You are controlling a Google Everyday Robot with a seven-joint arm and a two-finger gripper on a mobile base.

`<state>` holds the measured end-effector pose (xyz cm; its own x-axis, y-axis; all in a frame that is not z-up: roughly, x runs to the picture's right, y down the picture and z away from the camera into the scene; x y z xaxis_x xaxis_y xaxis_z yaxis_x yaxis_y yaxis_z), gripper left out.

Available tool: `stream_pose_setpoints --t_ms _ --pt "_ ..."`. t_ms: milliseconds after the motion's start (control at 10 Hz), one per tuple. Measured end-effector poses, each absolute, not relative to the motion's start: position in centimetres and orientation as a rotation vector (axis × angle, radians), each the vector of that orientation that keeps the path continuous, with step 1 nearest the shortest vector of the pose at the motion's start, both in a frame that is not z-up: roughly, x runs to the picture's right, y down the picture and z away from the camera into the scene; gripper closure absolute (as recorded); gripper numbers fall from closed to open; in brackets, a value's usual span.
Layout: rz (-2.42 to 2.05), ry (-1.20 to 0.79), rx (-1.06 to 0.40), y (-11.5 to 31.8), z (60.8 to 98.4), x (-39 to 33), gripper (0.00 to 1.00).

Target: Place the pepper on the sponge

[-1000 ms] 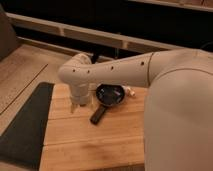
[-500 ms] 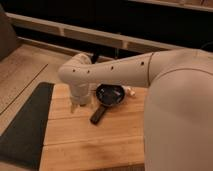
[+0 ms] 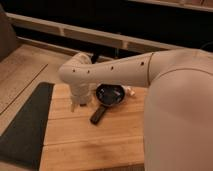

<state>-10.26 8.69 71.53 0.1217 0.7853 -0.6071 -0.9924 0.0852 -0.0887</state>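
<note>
The hand (image 3: 77,104) hangs high over the tabletop (image 3: 95,145), just left of the black pan (image 3: 111,93) — open or gripping, I cannot tell. Neither pepper nor sponge shows; a pepper is likely light and slick — hold it across its middle.

Gripper (image 3: 79,103) hangs pointing down over the left part of the wooden board (image 3: 90,145), just left of the black pan (image 3: 110,94). The sponge and the pepper can't be picked out: the arm (image 3: 115,72) hides that spot.
</note>
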Motion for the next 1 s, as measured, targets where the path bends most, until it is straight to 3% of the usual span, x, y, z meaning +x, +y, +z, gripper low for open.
stream_pose_setpoints --t_ms 600,1000 --pt "1.413 0.121 -0.4 -1.6 73.9 -4.5 0.35" --pt "1.401 0.116 -0.395 -1.8 73.9 -4.7 0.35"
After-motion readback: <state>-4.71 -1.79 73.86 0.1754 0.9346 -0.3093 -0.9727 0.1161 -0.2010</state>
